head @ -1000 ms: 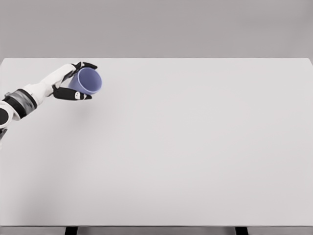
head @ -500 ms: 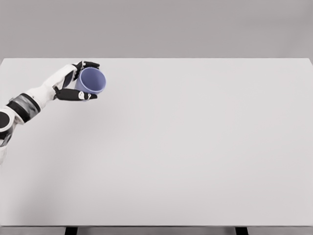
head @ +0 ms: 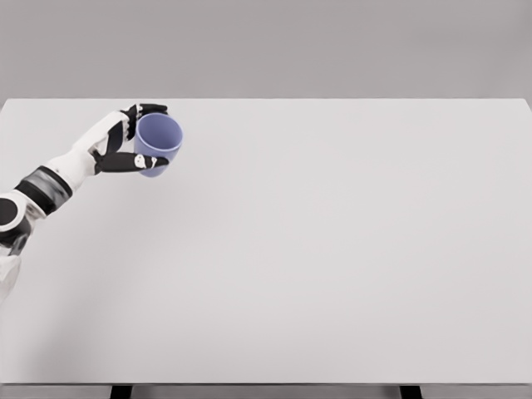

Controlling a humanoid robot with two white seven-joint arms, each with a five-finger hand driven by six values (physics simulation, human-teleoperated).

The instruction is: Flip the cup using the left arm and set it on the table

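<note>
A blue-violet cup (head: 156,142) is held above the far left part of the white table (head: 316,241). Its open mouth faces up and toward me, tilted a little to the right. My left hand (head: 137,137) is shut on the cup, with black fingers (head: 131,162) across its front and others over its back rim. The white left arm comes in from the lower left edge. The cup's base is hidden behind its body, so I cannot tell whether it touches the table.
The table's far edge (head: 266,100) runs just behind the hand. Its front edge lies along the bottom of the view.
The cup has turned from lying on its side, mouth toward me, to nearly upright. The hand has shifted slightly right with it.
</note>
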